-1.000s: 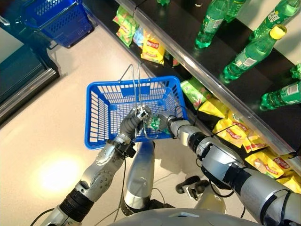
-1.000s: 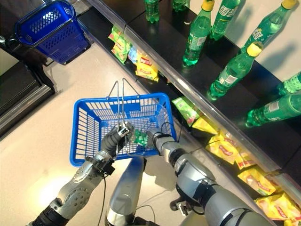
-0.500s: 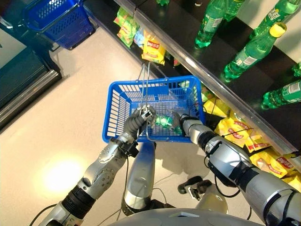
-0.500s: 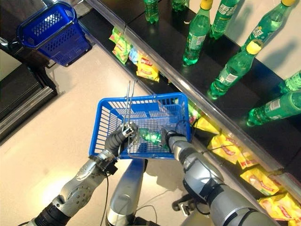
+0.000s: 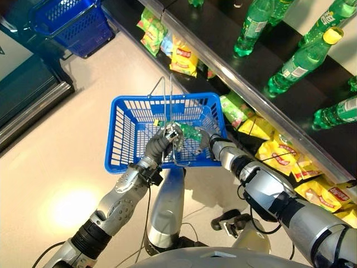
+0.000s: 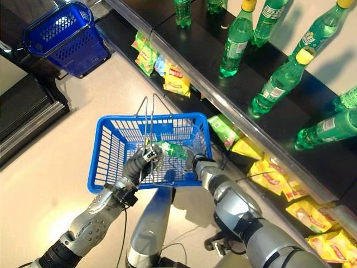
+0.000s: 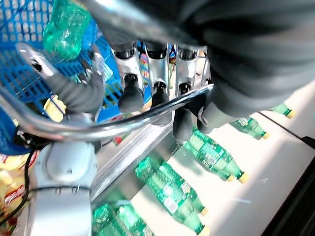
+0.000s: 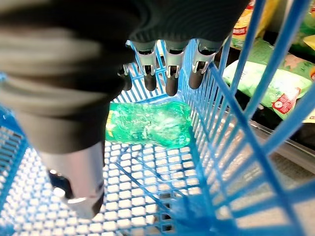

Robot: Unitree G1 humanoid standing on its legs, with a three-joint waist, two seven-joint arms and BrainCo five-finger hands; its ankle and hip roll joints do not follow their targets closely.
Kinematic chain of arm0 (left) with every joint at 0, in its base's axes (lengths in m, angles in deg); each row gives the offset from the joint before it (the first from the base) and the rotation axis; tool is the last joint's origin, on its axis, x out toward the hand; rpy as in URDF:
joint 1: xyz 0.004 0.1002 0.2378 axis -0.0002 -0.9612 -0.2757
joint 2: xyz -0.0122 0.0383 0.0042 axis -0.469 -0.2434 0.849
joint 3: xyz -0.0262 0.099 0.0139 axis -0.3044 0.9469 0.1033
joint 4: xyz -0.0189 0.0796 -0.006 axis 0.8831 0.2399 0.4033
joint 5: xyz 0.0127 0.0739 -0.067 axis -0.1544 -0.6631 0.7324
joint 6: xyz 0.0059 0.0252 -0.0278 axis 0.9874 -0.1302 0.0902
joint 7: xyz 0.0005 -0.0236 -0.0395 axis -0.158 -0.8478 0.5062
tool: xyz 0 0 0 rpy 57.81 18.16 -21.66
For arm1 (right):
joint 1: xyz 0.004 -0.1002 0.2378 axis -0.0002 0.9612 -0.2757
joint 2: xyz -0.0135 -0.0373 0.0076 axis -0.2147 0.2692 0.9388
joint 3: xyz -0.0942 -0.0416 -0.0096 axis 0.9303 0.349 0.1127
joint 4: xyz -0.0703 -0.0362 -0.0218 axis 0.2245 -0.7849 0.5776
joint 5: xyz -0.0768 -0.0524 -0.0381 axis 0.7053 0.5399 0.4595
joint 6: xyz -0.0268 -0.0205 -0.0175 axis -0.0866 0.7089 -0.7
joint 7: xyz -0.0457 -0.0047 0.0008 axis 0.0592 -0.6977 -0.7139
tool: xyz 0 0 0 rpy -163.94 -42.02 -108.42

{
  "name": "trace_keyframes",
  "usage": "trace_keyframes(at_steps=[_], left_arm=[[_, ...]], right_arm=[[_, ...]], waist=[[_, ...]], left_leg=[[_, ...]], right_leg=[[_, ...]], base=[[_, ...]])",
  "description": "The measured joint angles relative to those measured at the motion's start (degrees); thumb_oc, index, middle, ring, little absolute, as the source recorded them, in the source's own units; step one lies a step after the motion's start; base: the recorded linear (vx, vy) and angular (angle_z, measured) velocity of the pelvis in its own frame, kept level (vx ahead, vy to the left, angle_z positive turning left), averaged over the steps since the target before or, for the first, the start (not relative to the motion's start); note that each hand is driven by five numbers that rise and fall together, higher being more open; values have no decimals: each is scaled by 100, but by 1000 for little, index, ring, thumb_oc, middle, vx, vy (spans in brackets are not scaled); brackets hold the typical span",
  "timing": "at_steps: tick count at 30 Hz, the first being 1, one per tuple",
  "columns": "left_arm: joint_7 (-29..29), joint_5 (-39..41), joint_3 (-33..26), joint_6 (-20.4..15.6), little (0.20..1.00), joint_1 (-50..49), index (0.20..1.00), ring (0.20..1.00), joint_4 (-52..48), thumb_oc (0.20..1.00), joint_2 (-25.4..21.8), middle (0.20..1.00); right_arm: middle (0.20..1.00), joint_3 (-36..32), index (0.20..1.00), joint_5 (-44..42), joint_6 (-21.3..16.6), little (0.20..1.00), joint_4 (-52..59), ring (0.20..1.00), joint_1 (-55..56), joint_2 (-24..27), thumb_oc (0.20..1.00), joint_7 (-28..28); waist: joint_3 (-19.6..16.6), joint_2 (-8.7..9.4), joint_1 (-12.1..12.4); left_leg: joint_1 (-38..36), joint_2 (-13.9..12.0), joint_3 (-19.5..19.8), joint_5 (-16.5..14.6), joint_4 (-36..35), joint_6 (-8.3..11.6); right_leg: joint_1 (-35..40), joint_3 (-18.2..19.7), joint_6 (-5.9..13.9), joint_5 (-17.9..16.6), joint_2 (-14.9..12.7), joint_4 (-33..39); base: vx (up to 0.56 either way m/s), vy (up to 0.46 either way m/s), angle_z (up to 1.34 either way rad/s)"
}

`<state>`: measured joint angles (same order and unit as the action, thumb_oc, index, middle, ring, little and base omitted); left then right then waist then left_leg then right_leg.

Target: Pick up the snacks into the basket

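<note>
blue basket (image 5: 125,131) hangs from left hand (image 5: 159,144), fingers (image 7: 130,96) hooked round its handle (image 5: 167,106); right hand (image 6: 198,163) fingers (image 8: 170,81) apart above green bottle (image 8: 147,124) inside.

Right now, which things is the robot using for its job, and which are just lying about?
For the job:
blue basket, its wire handle held by the left hand
green bottle lying in that basket
right hand above the bottle, fingers relaxed
snack bags on the lower shelf

Just lying about:
green bottles on the shelf
second blue basket

Blue plastic mesh basket (image 5: 125,134) with shiny metal wire handles (image 5: 166,106).
</note>
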<state>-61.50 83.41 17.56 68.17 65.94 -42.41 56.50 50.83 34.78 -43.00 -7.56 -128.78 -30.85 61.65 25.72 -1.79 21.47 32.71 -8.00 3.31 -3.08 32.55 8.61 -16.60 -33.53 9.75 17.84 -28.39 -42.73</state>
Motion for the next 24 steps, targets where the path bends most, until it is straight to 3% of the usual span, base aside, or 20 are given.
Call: trace_keyframes(at_steps=[3,6,10,13,18,24], left_arm=[[271,-67,-418,-121,200,-230,200,200,3,200,66,200],[484,-243,-699,-166,200,-412,200,200,49,200,202,200],[632,-453,-1060,-240,200,-671,200,200,433,200,348,200],[765,-472,-1313,-325,200,-825,200,200,863,200,456,200],[832,-670,-1697,-369,200,-1095,200,200,1441,200,590,200],[773,-712,-1984,-388,200,-1283,200,200,2063,200,822,200]], right_arm=[[1000,20,1000,-421,-172,1000,1380,1000,402,75,1000,-170],[1000,139,1000,-578,-293,1000,2361,1000,899,219,1000,-206],[1000,198,1000,-865,-428,1000,3962,1000,2105,790,1000,-143],[1000,12,1000,-954,-557,1000,4571,1000,2892,1290,1000,-38],[1000,-347,1000,-1119,-682,1000,4718,1000,3835,1632,1000,188],[1000,-714,1000,-1342,-768,1000,4498,1000,4267,1464,1000,404]], waist=[[-9,21,-354],[-11,31,-521],[-39,114,-810],[-87,224,-965],[-287,541,-1278],[-529,578,-1359]], left_leg=[[5,-75,-84,-12,37,-14],[-33,-201,-232,-21,50,-11],[-239,-345,-372,-60,65,-2],[-475,-440,-572,-112,-61,-80],[-977,-392,-790,-80,-449,-136],[-1540,-323,-1089,-3,-909,-171]], right_leg=[[-82,97,-26,-76,45,22],[-204,233,-74,-141,119,30],[-115,332,-126,-271,250,186],[54,328,-162,-425,297,436],[467,341,-50,-728,372,1062],[975,365,95,-1171,497,1868]], base=[[-9,23,-17],[-5,41,-34],[-11,37,-28],[27,25,-29],[70,15,-11],[100,27,-13]])
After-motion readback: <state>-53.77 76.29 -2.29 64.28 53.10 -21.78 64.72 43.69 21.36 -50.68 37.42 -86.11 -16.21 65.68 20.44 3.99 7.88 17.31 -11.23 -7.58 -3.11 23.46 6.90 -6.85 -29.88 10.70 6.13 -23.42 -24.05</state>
